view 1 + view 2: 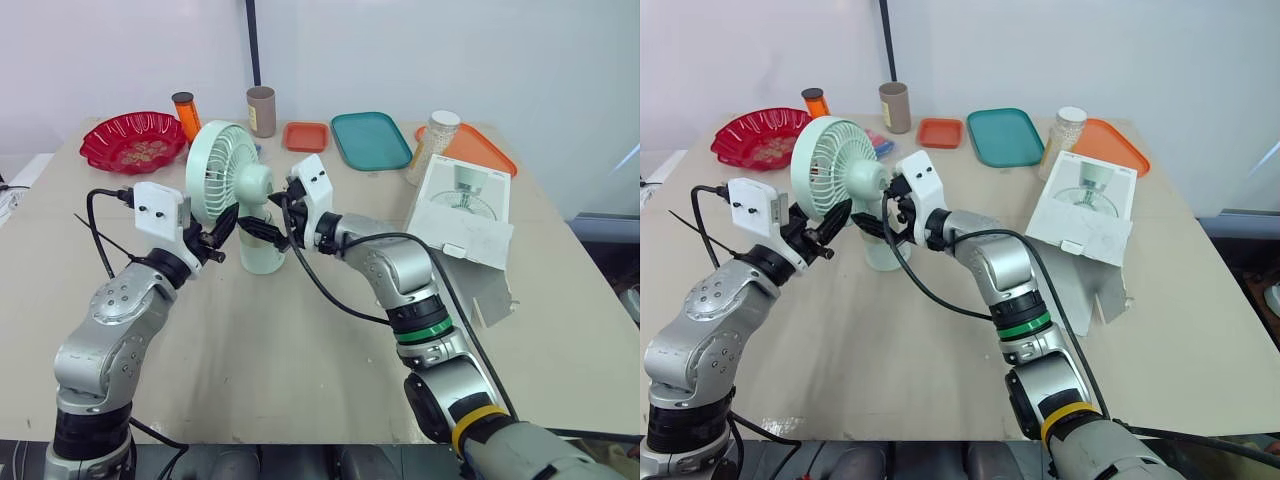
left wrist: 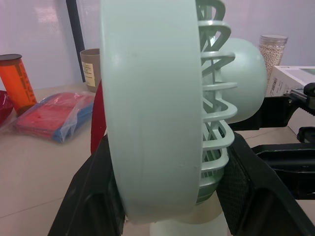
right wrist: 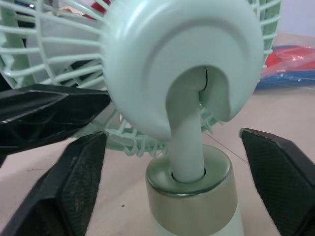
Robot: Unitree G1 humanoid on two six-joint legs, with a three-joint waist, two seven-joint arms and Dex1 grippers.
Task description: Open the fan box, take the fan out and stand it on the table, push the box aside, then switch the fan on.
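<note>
Now logged fan (image 1: 228,185) upright on table (image 1: 300,370), just left of centre in the head view, round base down, cage facing frame left. Found left gripper (image 1: 218,240) at the lower edge of the cage, extended from lower left. Noted its fingers (image 2: 93,196) astride the cage, one against the front rim, the other against the rear grille, jaws clamped on the cage across its thickness. Found right gripper (image 1: 252,232) extended from frame right at the level of the fan's neck. Saw its pads (image 3: 83,182) spread wide either side of the neck and gold-rimmed base, clear of both, gripping nothing. Recorded fan box (image 1: 465,200) right of centre, well apart from the fan, lying on the table with a flap open toward the near edge. Listed along the far edge, left to right: red bowl (image 1: 133,140), orange bottle (image 1: 186,112), brown cup (image 1: 261,110), small orange tray (image 1: 306,136), teal tray (image 1: 371,139), jar of white beads (image 1: 432,145), orange tray (image 1: 480,148) behind the box. Spotted red-and-blue packet (image 2: 54,115) on the table beyond the fan in the left wrist view.
</note>
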